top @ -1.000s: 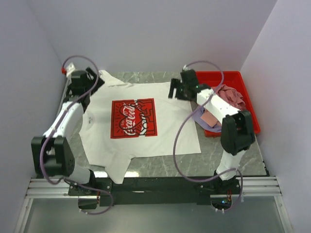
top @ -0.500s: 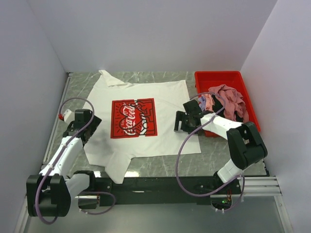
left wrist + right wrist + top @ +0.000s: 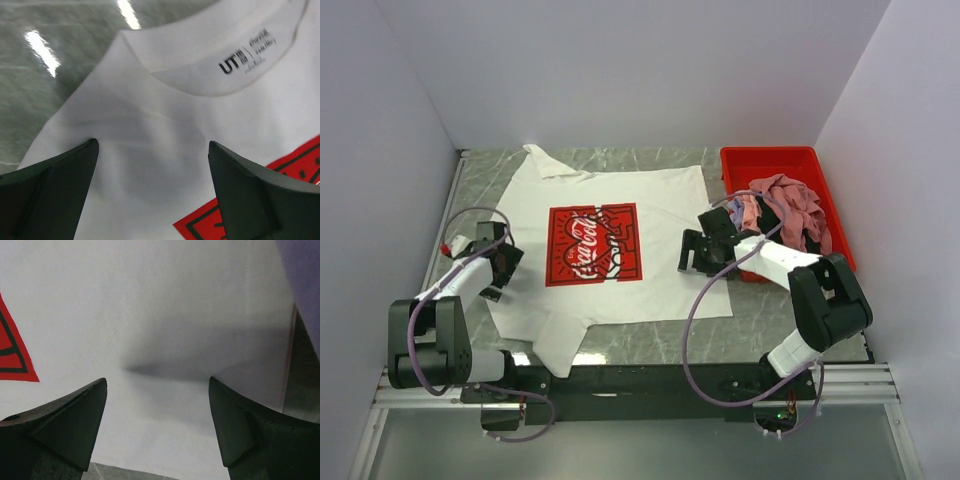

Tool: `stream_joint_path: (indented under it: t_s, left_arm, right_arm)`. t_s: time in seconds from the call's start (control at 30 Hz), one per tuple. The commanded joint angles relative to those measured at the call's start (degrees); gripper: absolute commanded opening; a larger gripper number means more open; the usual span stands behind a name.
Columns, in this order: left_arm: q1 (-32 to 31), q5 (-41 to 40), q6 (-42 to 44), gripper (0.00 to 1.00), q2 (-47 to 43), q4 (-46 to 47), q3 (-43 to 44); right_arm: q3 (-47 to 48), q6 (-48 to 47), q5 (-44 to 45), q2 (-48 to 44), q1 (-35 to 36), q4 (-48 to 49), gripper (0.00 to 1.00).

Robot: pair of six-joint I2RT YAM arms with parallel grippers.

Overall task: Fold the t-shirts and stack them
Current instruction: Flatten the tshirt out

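A white t-shirt with a red Coca-Cola print (image 3: 594, 243) lies spread flat on the marble table, collar to the left. My left gripper (image 3: 502, 264) is open just above its collar; the left wrist view shows the open jaws (image 3: 153, 144) beside the neck label (image 3: 247, 54). My right gripper (image 3: 693, 252) is open and empty over the shirt's plain right part near the hem (image 3: 158, 380). Dusty pink t-shirts (image 3: 786, 201) lie crumpled in the red bin. A lavender piece (image 3: 305, 270) shows at the right wrist view's top right corner.
The red plastic bin (image 3: 770, 153) stands at the back right, its near end beside my right forearm. Grey marble table (image 3: 790, 310) shows around the shirt. White walls close in on the left, back and right. A black rail runs along the near edge.
Both grippers came back from the far edge of the shirt. The left one has drawn nearer to the collar as its arm folded toward the base. The right one has barely moved in the last half second.
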Motion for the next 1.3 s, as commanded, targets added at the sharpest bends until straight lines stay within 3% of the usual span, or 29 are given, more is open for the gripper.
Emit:
stream_joint_path:
  t_s: [0.0, 0.2, 0.43, 0.53, 0.67, 0.77, 0.9, 1.07, 1.27]
  left_arm:
    - [5.77, -0.14, -4.27, 1.0, 1.78, -7.64, -3.07]
    - [9.38, 1.29, -8.57, 0.99, -3.3, -9.66, -9.5]
    - [9.38, -1.96, -10.6, 1.0, -16.75, -18.89, -7.23]
    - [9.3, 0.31, -8.23, 1.0, -22.64, -18.11, -2.49]
    - [7.46, 5.42, -2.78, 0.99, -23.8, -11.44, 6.48]
    - [2.45, 4.37, -1.99, 0.99, -17.75, -6.08, 13.05]
    - [-3.52, 4.19, 0.3, 0.99, 2.06, -3.34, 25.01]
    - [-3.54, 5.06, 2.67, 0.98, 21.44, -2.29, 40.81]
    - [-3.54, 1.47, 4.78, 0.83, 39.03, -4.22, 56.22]
  right_arm:
    - [-3.57, 0.39, -1.98, -1.96, 0.23, -3.95, 0.89]
    - [-7.96, 1.97, -2.86, -5.92, 1.1, -5.36, 0.89]
    - [-10.78, 3.2, -2.33, -11.63, 4.44, -8.7, 0.89]
    - [-6.58, 2.06, 0.74, -12.52, 4.44, -10.28, 0.9]
    - [4.15, 0.22, 2.23, -11.9, 4.36, -12.66, 0.91]
    - [9.23, 0.21, 2.68, -11.46, 3.31, -11.69, 0.92]
    - [12.86, 0.04, 1.01, -10.15, -0.64, -9.85, 0.92]
    - [12.87, -0.22, 0.66, -10.58, -2.85, -9.67, 0.93]
    - [10.49, -0.66, -1.01, -11.2, -5.31, -9.14, 0.93]
